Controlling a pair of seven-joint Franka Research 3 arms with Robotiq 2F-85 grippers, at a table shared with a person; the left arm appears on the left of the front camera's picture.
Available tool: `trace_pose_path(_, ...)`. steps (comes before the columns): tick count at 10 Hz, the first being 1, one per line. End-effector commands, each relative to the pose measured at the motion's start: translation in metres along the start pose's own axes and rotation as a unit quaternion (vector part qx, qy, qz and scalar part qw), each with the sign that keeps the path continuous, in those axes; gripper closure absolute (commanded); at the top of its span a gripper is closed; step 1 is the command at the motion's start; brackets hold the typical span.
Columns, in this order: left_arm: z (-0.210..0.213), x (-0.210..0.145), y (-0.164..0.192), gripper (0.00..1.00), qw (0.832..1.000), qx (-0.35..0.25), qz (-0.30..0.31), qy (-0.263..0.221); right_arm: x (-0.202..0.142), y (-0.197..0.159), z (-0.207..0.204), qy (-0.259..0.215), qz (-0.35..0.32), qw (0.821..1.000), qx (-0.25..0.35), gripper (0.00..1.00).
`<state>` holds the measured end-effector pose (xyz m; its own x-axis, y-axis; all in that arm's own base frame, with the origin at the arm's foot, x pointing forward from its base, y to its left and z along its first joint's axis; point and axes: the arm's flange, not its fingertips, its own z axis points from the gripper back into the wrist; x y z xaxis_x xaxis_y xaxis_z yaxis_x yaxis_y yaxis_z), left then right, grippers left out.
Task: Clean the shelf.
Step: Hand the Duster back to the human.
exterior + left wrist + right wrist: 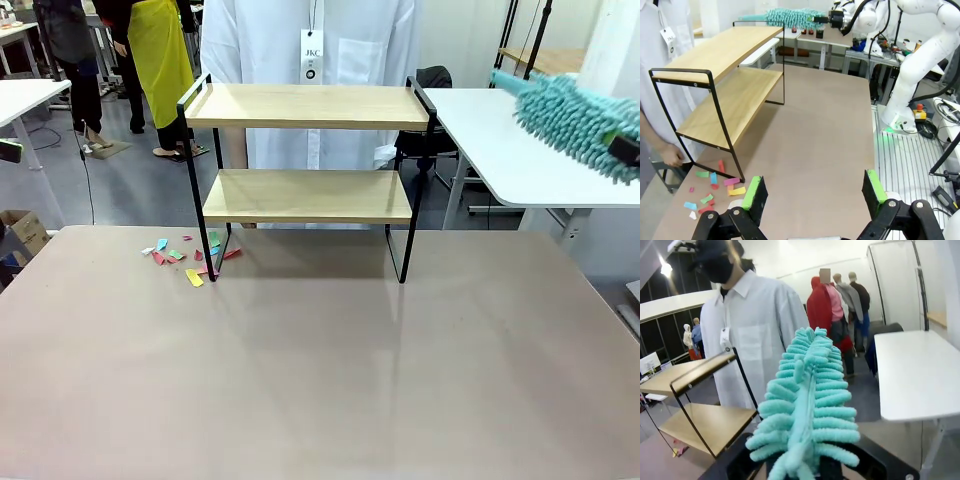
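One shelf (305,150) with two boards; roughly a dozen paper scraps (185,260) lie by its leg, too small to count surely. The left gripper (815,192) gapes wide; the right gripper (836,19) clamps one teal duster (807,400).

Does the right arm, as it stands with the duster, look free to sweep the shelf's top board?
Probably yes. The duster in the right gripper hangs beside the shelf near top-board height, with open air between; only the raised side handle stands at that end.

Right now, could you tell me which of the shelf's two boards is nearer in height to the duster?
The top board of the shelf: the teal duster in the right gripper hangs off to its side around that level; the lower board sits well below.
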<state>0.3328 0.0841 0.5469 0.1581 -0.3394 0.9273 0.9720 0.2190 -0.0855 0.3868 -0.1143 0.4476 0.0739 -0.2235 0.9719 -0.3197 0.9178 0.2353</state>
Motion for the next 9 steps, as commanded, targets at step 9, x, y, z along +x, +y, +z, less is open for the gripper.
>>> trace_pose_path(9, 0.000, 0.002, 0.000, 0.00, 1.000, 0.000, -0.011, -0.017, -0.056, -0.016, -0.014, 0.036, -0.044, 0.998, -0.015, 0.84)
